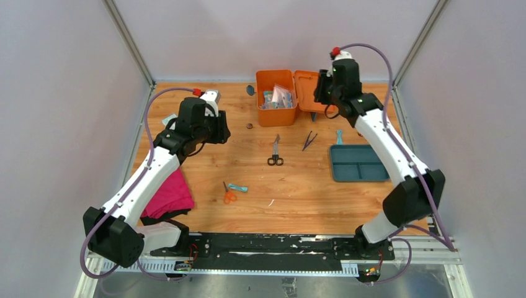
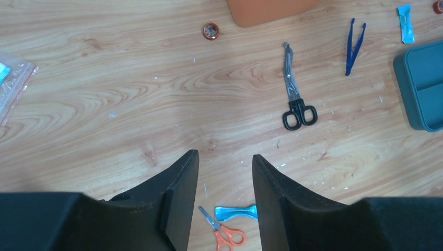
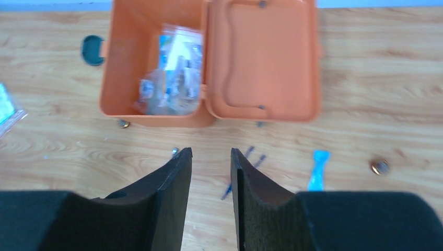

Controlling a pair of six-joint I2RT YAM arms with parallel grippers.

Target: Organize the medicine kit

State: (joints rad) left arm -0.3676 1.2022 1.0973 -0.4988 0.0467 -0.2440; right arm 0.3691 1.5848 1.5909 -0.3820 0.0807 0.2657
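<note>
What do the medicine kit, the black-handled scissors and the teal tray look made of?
Medicine kit: likely moulded plastic, uniform orange, rounded corners. Black-handled scissors: grey metallic-looking blades, black probably plastic loops. Teal tray: apparently matte plastic, one even colour.

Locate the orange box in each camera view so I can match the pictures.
Top view: orange box at upper centre, its lid swung open to the right.
Left wrist view: only its near corner shows, at the top edge.
Right wrist view: upper centre, open, lid lying to the right.
Shared landmark: blue tweezers, just in front of the box; blurred in the right wrist view.
</note>
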